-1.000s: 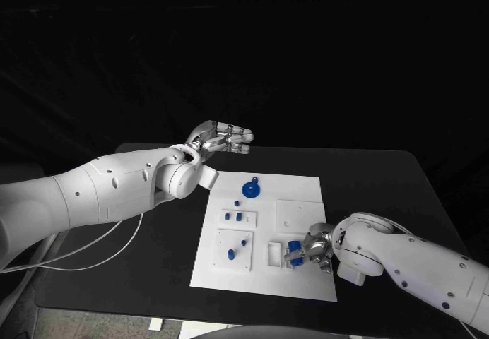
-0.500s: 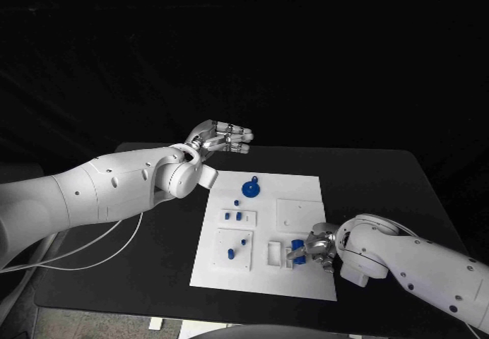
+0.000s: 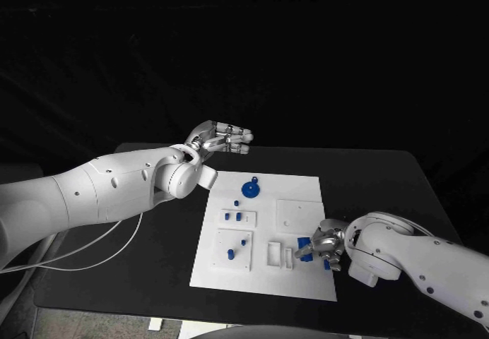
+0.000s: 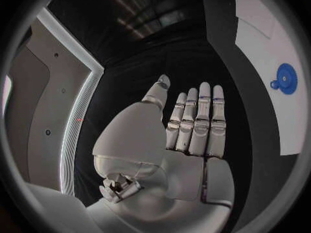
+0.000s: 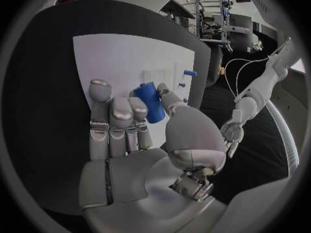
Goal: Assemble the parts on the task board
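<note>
The white task board (image 3: 295,192) lies in the middle of the black table. My right hand (image 3: 326,244) hovers over its near right corner and pinches a blue cylinder (image 3: 306,247) between thumb and fingers; the right wrist view shows that cylinder (image 5: 150,102) upright in the hand (image 5: 129,134), above the board (image 5: 116,57). My left hand (image 3: 222,136) is raised beyond the board's far left corner, flat, with straight fingers (image 4: 194,119) and nothing in it. A round blue part with a knob (image 3: 249,189) lies at the board's far end and appears as a blue disc (image 4: 285,78) in the left wrist view.
Small blue pegs (image 3: 237,203) (image 3: 237,217) stand on the board's left side, and two more (image 3: 244,244) (image 3: 231,252) sit in a raised block nearer me. White slots (image 3: 275,253) lie beside my right hand. A white cable (image 3: 92,251) runs over the table's left edge.
My right hand has shifted a little to the right with the blue cylinder still in its grip. The left arm has not moved.
</note>
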{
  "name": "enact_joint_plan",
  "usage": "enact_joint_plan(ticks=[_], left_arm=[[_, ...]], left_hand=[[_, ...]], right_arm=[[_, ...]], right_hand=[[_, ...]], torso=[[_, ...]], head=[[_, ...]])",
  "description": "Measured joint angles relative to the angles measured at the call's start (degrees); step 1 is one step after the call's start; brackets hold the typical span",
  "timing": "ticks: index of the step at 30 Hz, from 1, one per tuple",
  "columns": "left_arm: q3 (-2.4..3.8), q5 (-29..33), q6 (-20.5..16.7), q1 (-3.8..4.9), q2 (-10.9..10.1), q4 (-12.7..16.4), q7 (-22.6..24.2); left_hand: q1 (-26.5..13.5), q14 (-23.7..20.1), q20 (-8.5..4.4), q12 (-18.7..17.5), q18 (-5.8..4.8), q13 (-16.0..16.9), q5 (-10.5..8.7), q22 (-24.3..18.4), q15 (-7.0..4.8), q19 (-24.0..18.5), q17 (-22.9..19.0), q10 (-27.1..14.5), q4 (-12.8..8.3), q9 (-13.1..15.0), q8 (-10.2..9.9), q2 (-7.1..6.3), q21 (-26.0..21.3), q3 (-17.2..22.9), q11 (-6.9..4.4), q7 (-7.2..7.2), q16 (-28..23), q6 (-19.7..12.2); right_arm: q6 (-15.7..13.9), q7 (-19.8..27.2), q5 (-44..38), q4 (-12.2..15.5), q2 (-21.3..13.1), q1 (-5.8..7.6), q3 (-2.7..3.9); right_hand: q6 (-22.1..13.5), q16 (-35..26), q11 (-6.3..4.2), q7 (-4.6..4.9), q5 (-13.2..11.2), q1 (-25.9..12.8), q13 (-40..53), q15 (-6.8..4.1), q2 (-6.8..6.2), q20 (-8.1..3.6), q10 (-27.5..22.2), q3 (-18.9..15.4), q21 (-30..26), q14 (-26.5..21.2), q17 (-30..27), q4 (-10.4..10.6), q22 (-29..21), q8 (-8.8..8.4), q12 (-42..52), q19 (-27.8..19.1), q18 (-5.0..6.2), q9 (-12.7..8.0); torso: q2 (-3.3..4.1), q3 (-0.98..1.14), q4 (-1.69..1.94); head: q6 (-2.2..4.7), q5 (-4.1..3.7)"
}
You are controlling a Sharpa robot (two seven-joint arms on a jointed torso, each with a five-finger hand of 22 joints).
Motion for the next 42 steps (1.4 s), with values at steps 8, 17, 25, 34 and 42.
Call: enact_joint_plan(ticks=[8, 17, 25, 34, 42], left_arm=[[0.00, 0.0, 0.0, 0.00, 0.2, 0.0, -0.2], [-0.01, 0.0, 0.1, 0.01, 0.3, 0.0, -0.3], [-0.01, 0.0, 0.2, 0.01, 0.5, -0.1, -0.5], [-0.01, 0.0, 0.5, 0.01, 0.9, -0.1, -0.7], [-0.01, 0.0, 0.6, 0.01, 0.9, -0.1, -0.8]], left_hand=[[0.0, 0.0, 0.00, 0.0, 0.01, 0.0, 0.00, 0.0, 0.00, 0.0, 0.1, 0.0, 0.0, 0.0, 0.0, 0.00, 0.0, 0.0, 0.00, 0.00, 0.0, 0.0], [0.0, 0.0, 0.00, 0.0, 0.00, 0.0, 0.00, 0.0, 0.00, 0.0, 0.1, 0.0, 0.0, 0.0, 0.0, 0.00, 0.0, 0.0, 0.00, 0.00, 0.0, 0.0], [0.0, 0.0, 0.00, 0.0, 0.00, 0.0, 0.00, 0.0, 0.00, 0.0, 0.1, 0.0, 0.3, 0.0, 0.0, 0.00, 0.0, 0.0, 0.00, 0.00, 0.0, 0.0], [0.0, 0.0, 0.00, 0.0, 0.00, 0.0, 0.00, 0.0, 0.00, 0.0, 0.1, 0.0, 0.3, 0.0, 0.0, 0.00, 0.0, 0.0, 0.00, 0.00, 0.0, 0.0], [0.0, 0.0, 0.00, 0.0, 0.00, 0.0, 0.00, -0.1, 0.00, 0.0, 0.1, 0.0, 0.3, 0.0, 0.0, 0.00, 0.0, 0.0, 0.00, 0.00, 0.0, 0.0]], right_arm=[[0.8, -0.4, 2.0, 1.5, 0.6, 0.65, 0.06], [3.4, -0.6, 4.2, 0.4, 3.4, 0.97, -0.19], [5.2, -0.6, 4.7, -0.9, 5.5, 0.98, -0.86], [6.3, -0.7, 3.9, -3.2, 7.6, 1.01, -2.07], [6.5, -0.6, 2.4, -4.4, 8.7, 1.05, -2.47]], right_hand=[[0.1, 0.0, 0.00, 0.12, 0.0, 0.0, -0.3, -0.14, 0.03, 0.00, 0.0, -1.3, 0.0, 0.1, 0.0, 0.8, 0.0, 0.00, -0.2, 0.0, 0.01, -0.2], [0.3, 0.0, 0.01, 0.13, 2.3, -0.7, -0.7, -0.27, 0.65, 0.00, 0.0, -5.4, 2.8, 0.0, 0.2, 2.1, 0.0, 0.12, -0.9, 0.0, 0.05, -0.5], [0.3, 0.0, 0.01, 0.13, 0.4, -1.6, -0.9, -0.27, 1.59, 0.00, 0.0, -6.5, 2.8, 0.0, 0.0, 3.2, 0.0, 0.14, -1.1, 0.0, 0.05, -0.5], [1.3, 0.0, 0.11, -0.05, -0.3, -2.6, -1.0, -0.25, 1.52, 0.00, 0.1, -7.0, 2.8, 0.0, 0.0, 4.2, 0.0, 0.25, -1.3, 0.0, 0.05, -0.5], [1.9, -0.2, 0.12, -0.28, -0.4, -2.8, -1.1, -0.24, 1.41, 0.00, 0.1, -7.2, 2.6, 0.0, 0.0, 4.8, 0.0, 0.61, -1.6, 0.0, 0.05, -0.2]], torso=[[0.02, 0.00, 0.05], [0.07, 0.02, 0.06], [0.07, 0.03, 0.07], [0.08, 0.03, 0.10], [0.08, 0.10, 0.10]], head=[[-0.07, 0.04], [-0.26, 0.13], [-0.41, 0.57], [-0.58, 0.86], [-0.60, 1.16]])
